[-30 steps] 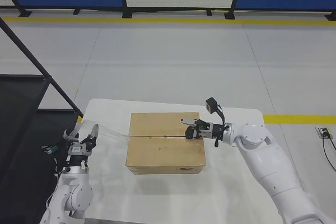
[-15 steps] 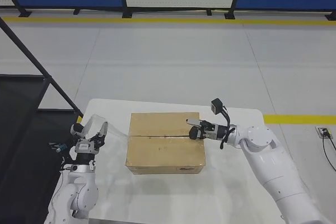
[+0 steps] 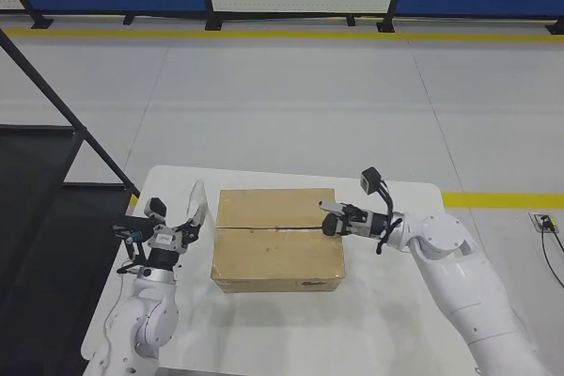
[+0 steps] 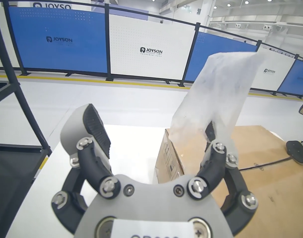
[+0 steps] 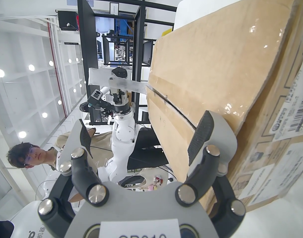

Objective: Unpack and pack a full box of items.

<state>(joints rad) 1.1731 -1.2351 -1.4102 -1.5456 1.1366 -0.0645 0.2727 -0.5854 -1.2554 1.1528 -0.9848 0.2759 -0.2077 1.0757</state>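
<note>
- Box (image 3: 277, 246) sits mid worktop (image 3: 376, 320), a bit toward the far edge.
- Both top flaps are down and meet at a seam (image 3: 263, 227) running the box's length, with a thin dark gap along it. The contents are hidden.
- Printed labels (image 5: 290, 115) are on the box's end wall at the right-arm side.
- Left gripper (image 3: 174, 235) is over the worktop's left part, just beside the box's left end, above the surface.
- Its fingers (image 4: 96, 130) are spread apart and clamp nothing.
- A clear tape strip (image 4: 216, 95) clings to the finger nearer the box and stands up from it, with the free end up in the air.
- Can't tell whether the strip's lower end touches the box.
- Right gripper (image 3: 329, 216) is at the box's right end, level with the top edge and lined up with the seam.
- Its fingers are apart and grip nothing: one pad (image 5: 201, 137) is over the top flap's edge, the other is off the box.
- Can't tell whether that pad touches the cardboard.
</note>
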